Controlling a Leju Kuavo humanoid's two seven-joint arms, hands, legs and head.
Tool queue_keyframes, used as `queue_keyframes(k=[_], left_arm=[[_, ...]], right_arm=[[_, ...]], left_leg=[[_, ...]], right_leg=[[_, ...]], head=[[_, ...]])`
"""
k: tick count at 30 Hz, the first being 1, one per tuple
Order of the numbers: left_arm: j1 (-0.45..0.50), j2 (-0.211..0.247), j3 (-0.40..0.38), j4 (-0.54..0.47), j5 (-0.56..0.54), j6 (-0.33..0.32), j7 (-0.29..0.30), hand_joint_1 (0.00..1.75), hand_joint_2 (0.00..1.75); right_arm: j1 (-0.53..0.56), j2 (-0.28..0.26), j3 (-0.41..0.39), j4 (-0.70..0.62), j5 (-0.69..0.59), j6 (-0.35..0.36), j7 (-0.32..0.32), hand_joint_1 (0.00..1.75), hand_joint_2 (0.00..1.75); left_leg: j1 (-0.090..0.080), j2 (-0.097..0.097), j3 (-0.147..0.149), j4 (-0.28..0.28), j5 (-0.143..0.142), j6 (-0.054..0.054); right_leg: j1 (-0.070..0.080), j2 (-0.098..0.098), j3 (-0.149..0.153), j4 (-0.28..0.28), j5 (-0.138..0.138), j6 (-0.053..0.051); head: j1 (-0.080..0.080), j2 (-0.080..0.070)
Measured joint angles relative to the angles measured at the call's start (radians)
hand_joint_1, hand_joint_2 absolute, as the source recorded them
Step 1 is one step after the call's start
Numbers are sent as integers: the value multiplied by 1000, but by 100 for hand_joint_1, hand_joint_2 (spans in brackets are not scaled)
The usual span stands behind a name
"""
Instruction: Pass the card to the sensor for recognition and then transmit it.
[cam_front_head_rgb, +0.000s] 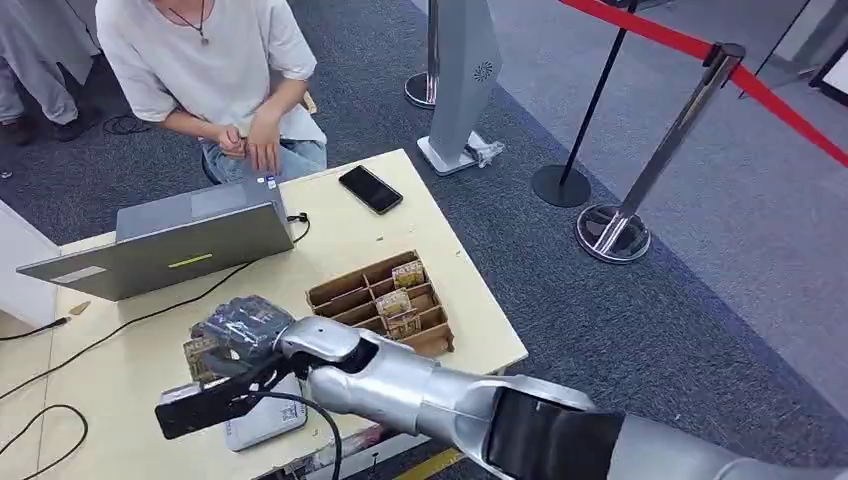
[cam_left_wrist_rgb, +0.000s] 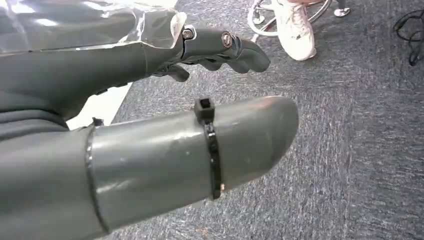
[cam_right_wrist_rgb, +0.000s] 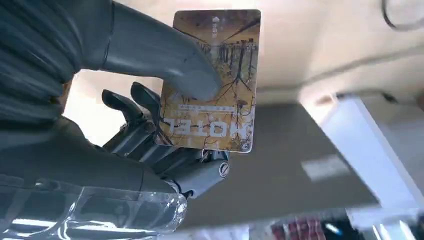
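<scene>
My right hand (cam_front_head_rgb: 243, 335) reaches across the table's front part and pinches a brown hotel card (cam_right_wrist_rgb: 212, 80) between the thumb and the fingers (cam_right_wrist_rgb: 137, 107). From the head view, the card (cam_front_head_rgb: 199, 356) sticks out at the hand's left side, just above the tabletop. A flat white sensor pad (cam_front_head_rgb: 268, 421) lies right in front of the hand at the table's near edge, partly hidden by my wrist. My left hand (cam_left_wrist_rgb: 220, 47) hangs over grey carpet and holds nothing, thumb apart from the loosely bent fingers.
A wooden slotted box (cam_front_head_rgb: 381, 301) with more cards stands right of the hand. Behind it are a laptop (cam_front_head_rgb: 170, 240), a black phone (cam_front_head_rgb: 370, 188) and cables (cam_front_head_rgb: 120, 325). A person (cam_front_head_rgb: 215, 70) sits at the far edge. Stanchions (cam_front_head_rgb: 615, 228) stand on the carpet to the right.
</scene>
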Motion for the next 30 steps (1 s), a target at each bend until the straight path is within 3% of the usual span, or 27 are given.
queue_keyframes(k=[5, 9, 13, 15, 19, 22, 30], left_arm=[[0, -5, 4, 0, 0, 0, 0, 0, 0], [0, -7, 13, 0, 2, 5, 0, 0, 0], [-1, -13, 16, 0, 2, 18, 0, 0, 0], [-1, -16, 16, 0, -2, 18, -4, 0, 0], [-3, -16, 16, 0, -11, 19, -8, 0, 0], [-4, -16, 16, 0, -14, 21, -8, 0, 0], [-5, -16, 16, 0, -19, 31, -8, 0, 0]], right_arm=[[20, -25, -41, -92, 0, 0, -4, 175, 175], [43, -35, -69, -151, 4, -48, -57, 175, 175], [70, -43, -114, -233, 94, -185, -104, 175, 175], [80, -46, -143, -268, 189, -297, -105, 175, 175], [94, -52, -192, -297, 345, -456, -87, 175, 175], [106, -54, -229, -302, 429, -512, -69, 175, 175], [120, -55, -290, -299, 601, -583, -13, 175, 175]], left_leg=[[0, 0, 0, 0, 0, 0], [0, 0, 0, 0, 0, 0], [0, 0, 0, 0, 0, 0], [0, 0, 0, 0, 0, 0], [0, 0, 0, 0, 0, 0], [0, 0, 0, 0, 0, 0], [0, 0, 0, 0, 0, 0]], right_leg=[[0, 0, 0, 0, 0, 0], [0, 0, 0, 0, 0, 0], [0, 0, 0, 0, 0, 0], [0, 0, 0, 0, 0, 0], [0, 0, 0, 0, 0, 0], [0, 0, 0, 0, 0, 0], [0, 0, 0, 0, 0, 0]], head=[[0, 0], [0, 0], [0, 0], [0, 0], [0, 0], [0, 0], [0, 0]])
